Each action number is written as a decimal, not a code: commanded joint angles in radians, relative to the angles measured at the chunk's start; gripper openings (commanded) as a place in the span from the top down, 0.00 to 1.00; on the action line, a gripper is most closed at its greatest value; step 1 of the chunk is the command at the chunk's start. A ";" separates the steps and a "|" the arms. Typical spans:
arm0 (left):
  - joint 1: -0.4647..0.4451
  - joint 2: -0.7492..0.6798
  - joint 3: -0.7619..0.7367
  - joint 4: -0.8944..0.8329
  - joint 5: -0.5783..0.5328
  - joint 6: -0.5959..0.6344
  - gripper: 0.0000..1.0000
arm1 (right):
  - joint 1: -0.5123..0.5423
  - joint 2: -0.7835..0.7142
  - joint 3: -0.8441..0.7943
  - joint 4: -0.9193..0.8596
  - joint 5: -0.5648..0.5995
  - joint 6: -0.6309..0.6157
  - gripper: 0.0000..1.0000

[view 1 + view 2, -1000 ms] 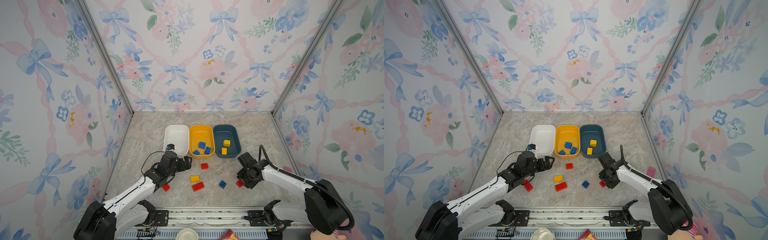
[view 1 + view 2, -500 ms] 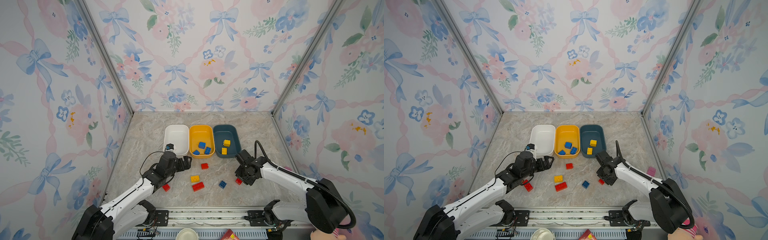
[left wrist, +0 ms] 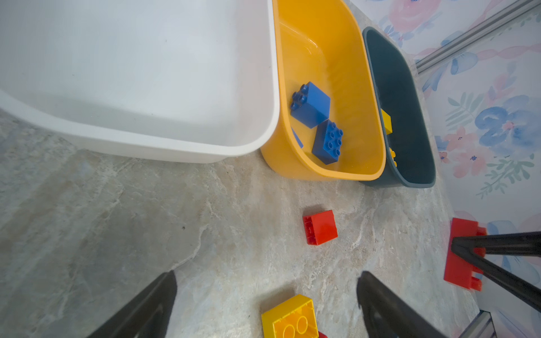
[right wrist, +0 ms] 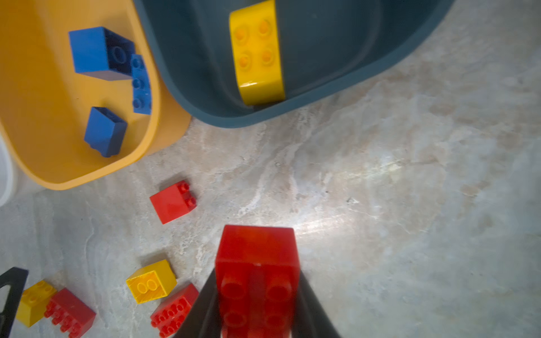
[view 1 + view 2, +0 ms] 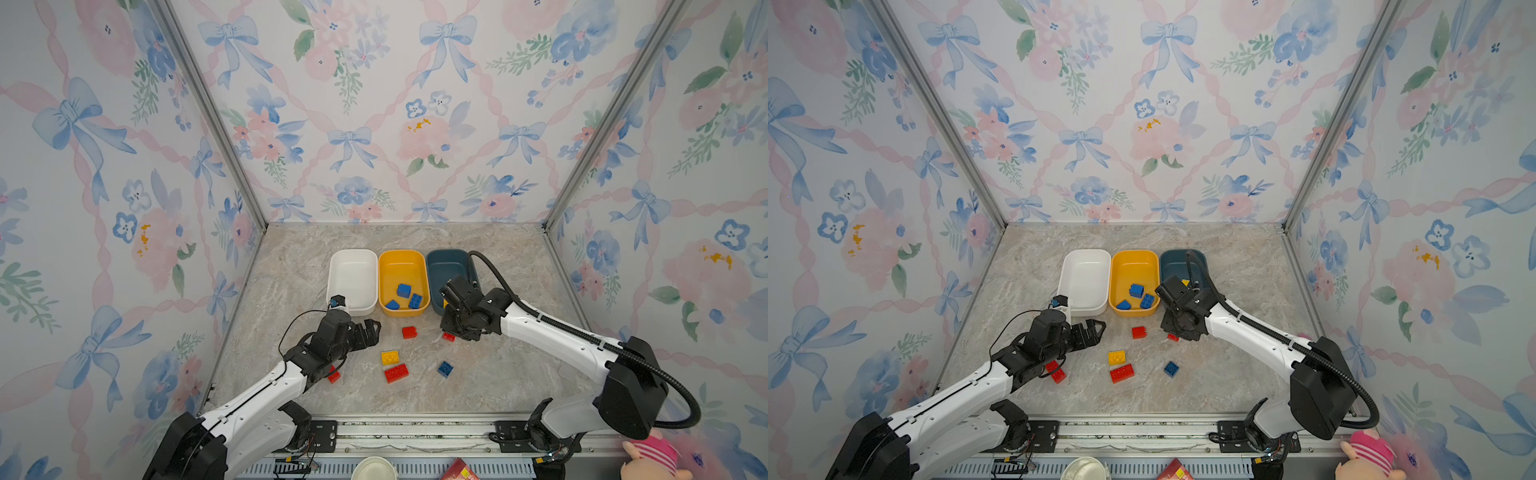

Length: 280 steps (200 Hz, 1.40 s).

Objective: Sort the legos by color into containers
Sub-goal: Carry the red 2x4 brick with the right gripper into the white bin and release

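**Top views.** Three tubs stand touching in a row on the marble table (image 5: 291,270): white tub (image 5: 352,270), yellow-orange tub (image 5: 399,266), teal tub (image 5: 444,266). Three blue bricks (image 5: 404,290) lie in the yellow-orange tub. A yellow brick (image 5: 1185,283) shows in the teal tub, partly behind the right arm.

The left gripper (image 5: 372,330) is spread wide with nothing between its jaws, near the white tub's front corner. The right gripper (image 5: 451,333) is narrowed onto the gripped red brick (image 5: 448,337), just in front of the teal tub.

Loose on the table between the arms:
- square red brick (image 5: 409,332)
- loose yellow brick (image 5: 390,357)
- oblong red brick (image 5: 396,372)
- loose blue brick (image 5: 445,368)

A further red brick (image 5: 333,375) lies partly under the left arm. A red carton (image 5: 1177,471) at the front edge carries a yellow mark; its print is too small to read.

**Left wrist view.** The left gripper (image 3: 267,275) has its fingers (image 3: 152,304) far apart over bare marble. The square red brick (image 3: 320,227) lies beyond them, and the loose yellow brick (image 3: 289,317) lies between them.

**Right wrist view.** The right gripper (image 4: 257,292) clamps the gripped red brick (image 4: 257,257) on both sides, studs facing the camera. No lettering is legible on any stud.
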<state>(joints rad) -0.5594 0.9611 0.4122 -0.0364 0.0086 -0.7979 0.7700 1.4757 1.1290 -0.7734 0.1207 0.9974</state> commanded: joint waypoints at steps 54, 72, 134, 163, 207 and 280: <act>0.032 -0.060 -0.052 -0.016 -0.007 -0.030 0.02 | 0.070 0.222 0.301 0.066 -0.067 -0.286 0.77; 0.037 -0.077 -0.060 -0.015 -0.004 -0.031 0.02 | 0.075 0.281 0.369 0.093 -0.098 -0.322 0.77; 0.048 -0.105 -0.060 -0.027 0.002 -0.029 0.02 | 0.077 0.498 0.603 0.190 -0.212 -0.406 0.78; 0.049 -0.117 -0.060 -0.043 -0.005 -0.026 0.02 | 0.077 0.604 0.710 0.214 -0.260 -0.422 0.78; 0.050 -0.126 -0.057 -0.065 -0.010 -0.019 0.02 | 0.077 0.743 0.831 0.257 -0.300 -0.423 0.78; 0.052 -0.131 -0.040 -0.098 -0.017 -0.020 0.02 | 0.070 0.894 0.972 0.228 -0.317 -0.412 0.62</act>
<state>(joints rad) -0.5163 0.8444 0.3584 -0.0940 0.0074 -0.8165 0.8391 2.3421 2.0480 -0.5327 -0.1806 0.5903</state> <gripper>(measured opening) 0.979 0.345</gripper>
